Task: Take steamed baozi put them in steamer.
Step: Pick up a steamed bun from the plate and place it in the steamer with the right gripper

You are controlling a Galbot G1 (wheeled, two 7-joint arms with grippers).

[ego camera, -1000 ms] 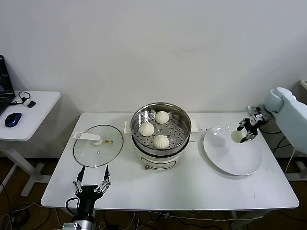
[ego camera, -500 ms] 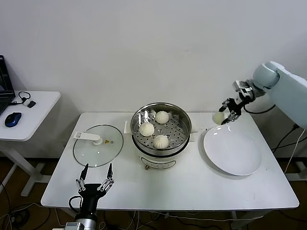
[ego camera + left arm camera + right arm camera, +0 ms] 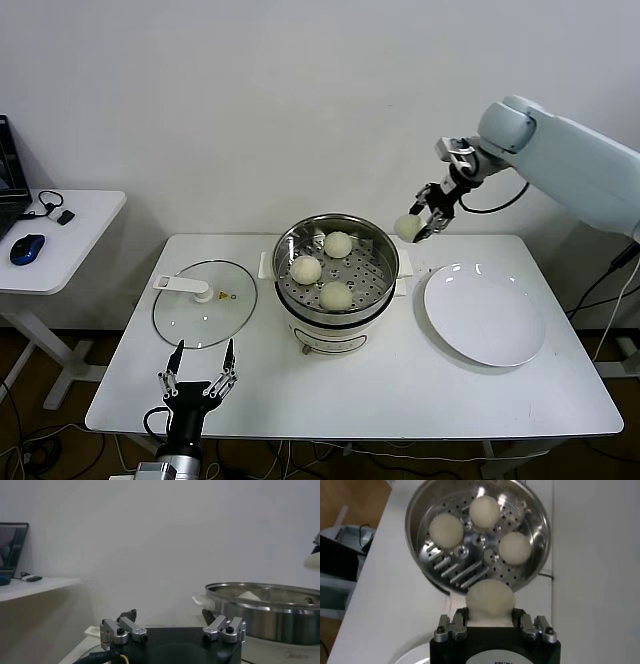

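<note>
Item: steamed baozi, four, cream-white, smooth domed tops. Three lie inside the steamer (image 3: 337, 262) on its perforated steel floor: one (image 3: 338, 244) at 12 o'clock, one (image 3: 306, 269) at 9 o'clock, one (image 3: 336, 295) at 6 o'clock. They sit apart from one another. The fourth baozi (image 3: 407, 228) is in the air, just outside the steamer rim at about 2 o'clock, clamped between the fingers of the right gripper (image 3: 421, 221). In the right wrist view this bun (image 3: 490, 600) bulges between the two jaws, slightly squeezed at its sides.

Container: steamer, round shiny steel basket on a white pot body, small white handles at either side. A faint mark shows on the pot front at 6 o'clock, possibly a logo; it cannot be read.

Adjacent: white plate (image 3: 485, 314) at 3 o'clock of the steamer, holding nothing. Glass lid (image 3: 205, 303) at 9 o'clock, lying flat, white handle, small yellow sticker, text illegible.

Support: white table (image 3: 400, 395).

Left gripper (image 3: 195, 385): at the table's near edge, 7 o'clock of the steamer, fingers spread apart, holding nothing.

Side table (image 3: 60, 240) at far 9 o'clock carries a blue mouse (image 3: 27, 249).
</note>
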